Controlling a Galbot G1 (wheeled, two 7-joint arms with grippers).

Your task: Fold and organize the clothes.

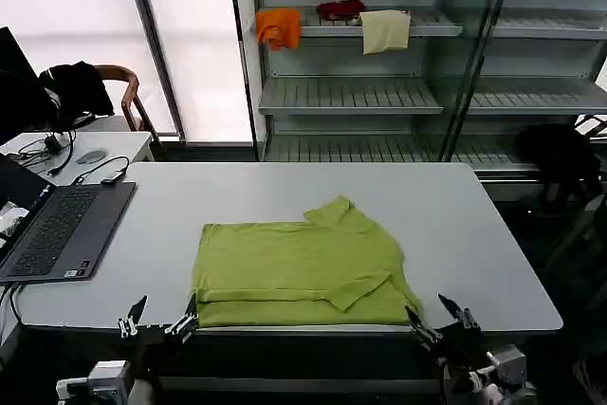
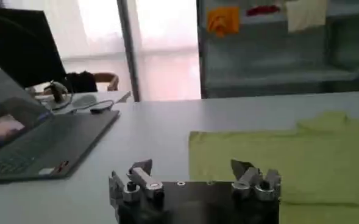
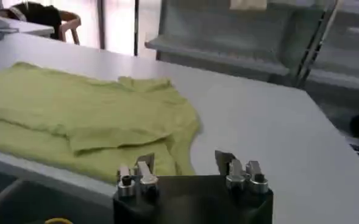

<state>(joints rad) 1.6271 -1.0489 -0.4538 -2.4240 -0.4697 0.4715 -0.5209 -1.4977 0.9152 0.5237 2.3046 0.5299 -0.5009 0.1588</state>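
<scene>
The lime-green T-shirt (image 1: 299, 266) lies partly folded on the white table (image 1: 455, 225), plain side up, one sleeve folded over near its front edge. My left gripper (image 1: 158, 317) hovers open just off the table's front edge, by the shirt's near left corner (image 2: 240, 152). My right gripper (image 1: 441, 316) hangs open at the front edge by the shirt's near right corner (image 3: 179, 146). Neither holds anything. In the wrist views the left gripper (image 2: 192, 171) and right gripper (image 3: 184, 162) each stand with fingers wide apart, the shirt beyond them.
An open laptop (image 1: 59, 228) with cables sits on the table's left end. Behind stand grey shelves (image 1: 379, 92) holding an orange cloth (image 1: 279, 27), a red cloth (image 1: 340, 9) and a cream cloth (image 1: 385, 31). A chair (image 1: 123, 92) stands back left.
</scene>
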